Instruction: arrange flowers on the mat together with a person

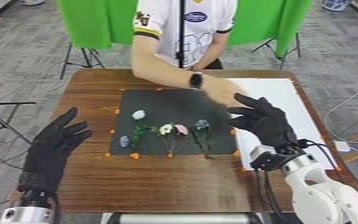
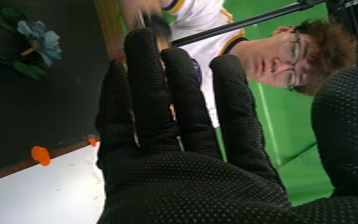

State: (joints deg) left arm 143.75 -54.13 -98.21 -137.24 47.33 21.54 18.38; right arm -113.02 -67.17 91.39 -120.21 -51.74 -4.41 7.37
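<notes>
On the mat (image 1: pixel 171 100), the flowers sit toward the near half, with dark surface stretching beyond them. White flower (image 1: pixel 139 114) at the left, pink flower (image 1: pixel 181 129) right of centre, blue flower (image 1: pixel 202 124) toward the right edge, and all five heads face away from the robot, long axes running near to far, stems toward the near edge. Between mat and white board (image 1: pixel 278 100), just a narrow brown strip; nearer the robot, a wide band of table (image 1: pixel 158 185). The right hand (image 1: pixel 262 125), fingers straight and thumb apart, hangs by that strip, a person's blurred hand (image 1: pixel 221 91) close by. Left of the mat, the left hand (image 1: pixel 55 142) hovers, fingers loosely extended.
</notes>
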